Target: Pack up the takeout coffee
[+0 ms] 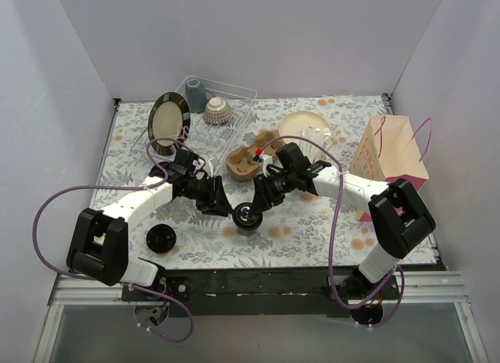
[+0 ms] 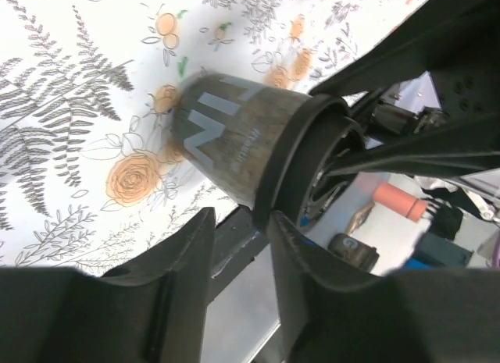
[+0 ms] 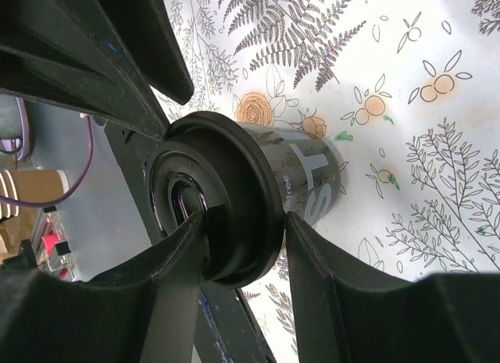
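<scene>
At the far left, near the front edge of the floral tablecloth (image 1: 312,230), a loose flat black lid (image 1: 160,238) lies by the left arm's elbow. Behind it, a clear dish rack (image 1: 242,94) stands at the back of the table and holds a dark plate (image 1: 168,115) set on edge, a grey ceramic cup (image 1: 195,90) and a pale bowl (image 1: 217,109). The left gripper (image 2: 241,218) reaches in toward the middle. Its fingers are only narrowly parted and their tips sit right at the rim of a lid, but it cannot be told whether they actually nip it. That lid belongs to the takeout coffee cup (image 1: 248,216), which sits at the middle of the table toward the near edge, between the two grippers. The wrist views show its side as dark with pale lettering under a round black lid. Whether its base rests on the cloth cannot be told. Just behind it lies a brown cardboard cup carrier (image 1: 248,158). The right gripper (image 3: 246,222) comes in from the right and pinches the lid, with one of its fingers (image 3: 180,277) across the lid's top and the other against the underside of the rim. Further right, a cream plate (image 1: 303,125) sits toward the back, and a pink and white paper bag (image 1: 394,148) stands at the far right.
</scene>
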`<act>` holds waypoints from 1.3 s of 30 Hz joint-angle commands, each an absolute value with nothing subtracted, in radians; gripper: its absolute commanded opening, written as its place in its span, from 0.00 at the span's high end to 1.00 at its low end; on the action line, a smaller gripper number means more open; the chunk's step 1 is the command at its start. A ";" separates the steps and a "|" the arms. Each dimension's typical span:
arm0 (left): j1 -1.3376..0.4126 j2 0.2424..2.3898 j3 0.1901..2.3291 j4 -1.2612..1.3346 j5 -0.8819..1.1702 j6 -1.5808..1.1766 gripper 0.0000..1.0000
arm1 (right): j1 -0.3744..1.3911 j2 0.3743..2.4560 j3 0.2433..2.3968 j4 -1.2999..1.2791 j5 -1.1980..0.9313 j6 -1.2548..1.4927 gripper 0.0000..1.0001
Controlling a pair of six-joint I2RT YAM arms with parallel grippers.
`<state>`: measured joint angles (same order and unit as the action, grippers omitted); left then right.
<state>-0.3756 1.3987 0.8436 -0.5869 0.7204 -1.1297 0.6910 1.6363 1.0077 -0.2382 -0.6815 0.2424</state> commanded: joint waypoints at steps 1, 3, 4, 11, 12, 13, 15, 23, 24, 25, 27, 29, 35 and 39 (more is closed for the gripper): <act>-0.371 1.384 0.831 -0.575 0.632 -1.127 0.71 | 0.701 1.709 0.962 -0.429 -0.505 0.149 0.53; -0.371 1.361 0.830 -0.575 0.614 -1.135 0.71 | 0.701 1.710 0.959 -0.428 -0.503 0.147 0.53; -0.371 1.355 0.833 -0.575 0.611 -1.135 0.69 | 0.703 1.710 0.956 -0.428 -0.505 0.147 0.53; -0.371 1.376 0.816 -0.557 0.660 -1.135 0.66 | 0.701 1.715 0.951 -0.423 -0.509 0.150 0.53; -0.371 1.376 0.812 -0.551 0.666 -1.138 0.66 | 0.701 1.713 0.951 -0.422 -0.509 0.150 0.54; -0.371 1.373 0.810 -0.546 0.673 -1.141 0.66 | 0.701 1.715 0.951 -0.420 -0.509 0.150 0.54; -0.373 1.370 0.801 -0.537 0.684 -1.144 0.65 | 0.701 1.713 0.953 -0.417 -0.508 0.156 0.54; -0.373 1.335 0.811 -0.535 0.684 -1.181 0.59 | 0.703 1.715 0.953 -0.413 -0.512 0.166 0.54; -0.373 1.322 0.824 -0.534 0.681 -1.189 0.59 | 0.703 1.715 0.948 -0.414 -0.514 0.167 0.54; -0.373 1.316 0.827 -0.531 0.683 -1.196 0.59 | 0.701 1.713 0.948 -0.413 -0.512 0.167 0.54; -0.373 1.298 0.831 -0.520 0.683 -1.219 0.59 | 0.701 1.712 0.942 -0.411 -0.512 0.167 0.54; -0.374 1.289 0.824 -0.511 0.692 -1.227 0.59 | 0.701 1.713 0.936 -0.408 -0.515 0.167 0.54; -0.380 1.267 0.775 -0.485 0.712 -1.235 0.60 | 0.701 1.712 0.930 -0.405 -0.515 0.173 0.55; -0.394 1.267 0.742 -0.457 0.709 -1.253 0.63 | 0.701 1.712 0.933 -0.406 -0.514 0.173 0.55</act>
